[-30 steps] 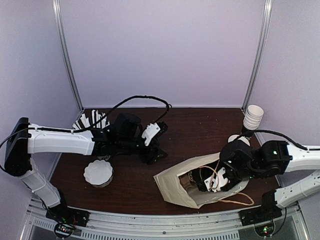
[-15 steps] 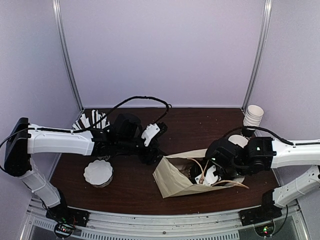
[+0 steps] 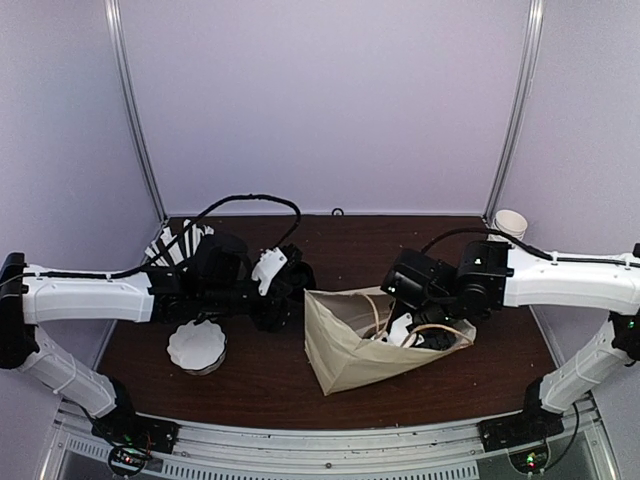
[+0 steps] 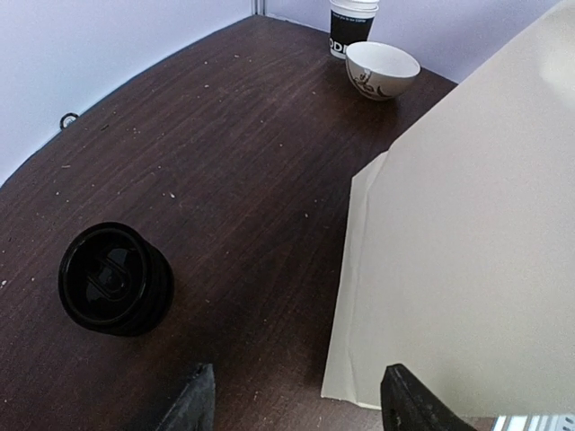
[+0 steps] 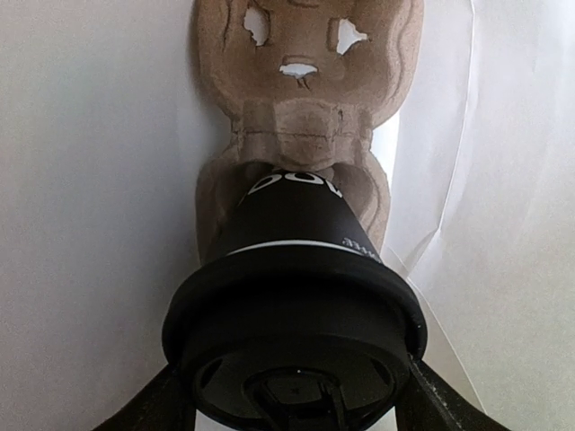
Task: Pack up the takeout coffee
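Observation:
The takeout coffee [image 5: 296,233], a dark cup with a black domed lid, sits in a brown cardboard carrier [image 5: 305,90] inside the cream paper bag [image 3: 350,345]. My right gripper [image 5: 292,406] is shut on the cup's lid, one finger at each side. In the top view the right gripper [image 3: 415,328] reaches into the bag's open mouth, and the cup is hidden there. My left gripper [image 3: 283,300] is open and empty, just left of the bag. In the left wrist view the left gripper [image 4: 301,409] has the bag's side [image 4: 467,251] by its right finger.
A loose black lid [image 4: 115,278] lies on the table by the left gripper. A stack of lidless cups [image 3: 509,224] and a white bowl [image 4: 382,69] stand at the back right. A white scalloped stack [image 3: 197,346] and straws [image 3: 180,240] are at the left.
The right arm has moved back and to the left with the cup inside the bag. The bag has turned a little but is still tipped. The left arm has drawn back to the left.

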You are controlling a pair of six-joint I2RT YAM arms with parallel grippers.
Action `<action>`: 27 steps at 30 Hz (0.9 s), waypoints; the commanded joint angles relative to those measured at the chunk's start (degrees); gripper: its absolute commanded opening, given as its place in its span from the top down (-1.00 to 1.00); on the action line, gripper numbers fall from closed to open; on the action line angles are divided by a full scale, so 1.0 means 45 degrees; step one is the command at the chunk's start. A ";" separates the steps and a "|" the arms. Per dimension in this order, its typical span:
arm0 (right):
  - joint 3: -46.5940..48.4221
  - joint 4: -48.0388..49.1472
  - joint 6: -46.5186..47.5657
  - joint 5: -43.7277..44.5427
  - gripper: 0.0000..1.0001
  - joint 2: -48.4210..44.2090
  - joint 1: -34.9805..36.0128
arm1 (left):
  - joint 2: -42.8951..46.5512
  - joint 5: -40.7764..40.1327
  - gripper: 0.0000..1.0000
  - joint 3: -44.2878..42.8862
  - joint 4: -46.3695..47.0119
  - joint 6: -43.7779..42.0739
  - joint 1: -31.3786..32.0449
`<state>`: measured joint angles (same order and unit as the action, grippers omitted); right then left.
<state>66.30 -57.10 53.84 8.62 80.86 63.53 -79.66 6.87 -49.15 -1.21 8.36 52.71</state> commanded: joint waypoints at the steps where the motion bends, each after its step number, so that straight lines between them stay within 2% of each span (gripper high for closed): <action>1: 0.0955 -0.2215 -0.0723 -0.1672 0.03 0.1323 -0.0490 | 0.0891 -0.0448 -0.34 0.0523 0.0573 0.0346 -0.0098; 8: 0.2883 -0.3894 -0.1086 -0.2962 0.04 0.3137 -0.1379 | 0.1791 -0.0648 -0.34 0.1096 0.0491 0.0537 -0.0092; 17: 0.4282 -0.4500 -0.1477 -0.4570 0.05 0.5553 -0.2413 | 0.2591 -0.0574 -0.34 0.0997 -0.0067 0.0585 -0.0092; 21: 0.4591 -0.4495 -0.1594 -0.4595 0.06 0.6396 -0.2887 | 0.2766 -0.0614 -0.34 0.0742 -0.0367 0.0522 -0.0092; 27: 0.4218 -0.3762 -0.1989 -0.3643 0.06 0.6723 -0.2892 | 0.2989 -0.0632 -0.34 0.0689 -0.0268 0.0471 -0.0092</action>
<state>90.43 -73.67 48.86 -6.46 104.31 50.43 -67.55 4.67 -44.38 -3.25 10.46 52.69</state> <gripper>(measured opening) 0.730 0.669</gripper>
